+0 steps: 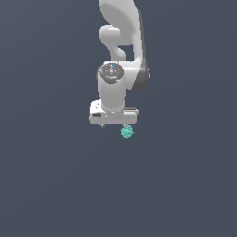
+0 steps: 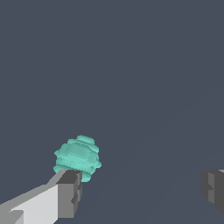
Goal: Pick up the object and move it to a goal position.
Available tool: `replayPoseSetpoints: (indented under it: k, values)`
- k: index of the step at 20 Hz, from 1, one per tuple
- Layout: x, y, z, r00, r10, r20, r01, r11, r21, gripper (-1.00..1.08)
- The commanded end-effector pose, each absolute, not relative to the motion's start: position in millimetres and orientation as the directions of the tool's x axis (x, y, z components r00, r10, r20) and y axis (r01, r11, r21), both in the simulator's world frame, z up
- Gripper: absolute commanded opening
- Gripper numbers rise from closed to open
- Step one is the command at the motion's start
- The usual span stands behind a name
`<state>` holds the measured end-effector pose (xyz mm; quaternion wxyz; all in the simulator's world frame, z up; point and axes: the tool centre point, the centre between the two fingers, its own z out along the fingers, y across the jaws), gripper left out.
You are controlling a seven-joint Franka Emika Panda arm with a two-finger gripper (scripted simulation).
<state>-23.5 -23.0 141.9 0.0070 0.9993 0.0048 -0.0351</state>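
Closest to my wrist camera are the two fingers of the gripper [image 2: 140, 192], spread wide with a broad gap of bare floor between them. One finger pad [image 2: 70, 192] sits right against the teal-green object [image 2: 78, 157]; the other pad [image 2: 214, 190] is well apart from it, at the far edge of the frame. So the object is not centred in the opening: it lies just off one finger's tip, and I cannot tell whether that pad touches it or only overlaps it in view.

Farther out, the exterior view shows the gripper [image 1: 114, 124] hanging beneath the white arm [image 1: 121, 55], with the object [image 1: 127, 132] peeking out just below the hand, toward the exterior view's right. No goal marker shows in either view.

I judge this as the approach step, the grasp not yet made. The next move calls for a sideways shift to bring the lump between both pads, then a close.
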Motion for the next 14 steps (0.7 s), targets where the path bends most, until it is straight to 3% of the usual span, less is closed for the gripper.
replayPoseSetpoints:
  k: [1, 14]
  values:
    - [-23.7, -22.1, 141.4, 0.997, 0.022, -0.070, 0.022, -1.000, 0.013, 1.00]
    - [-29.2, -10.9, 130.3, 0.968, 0.245, -0.062, 0.245, -0.969, 0.003, 1.00]
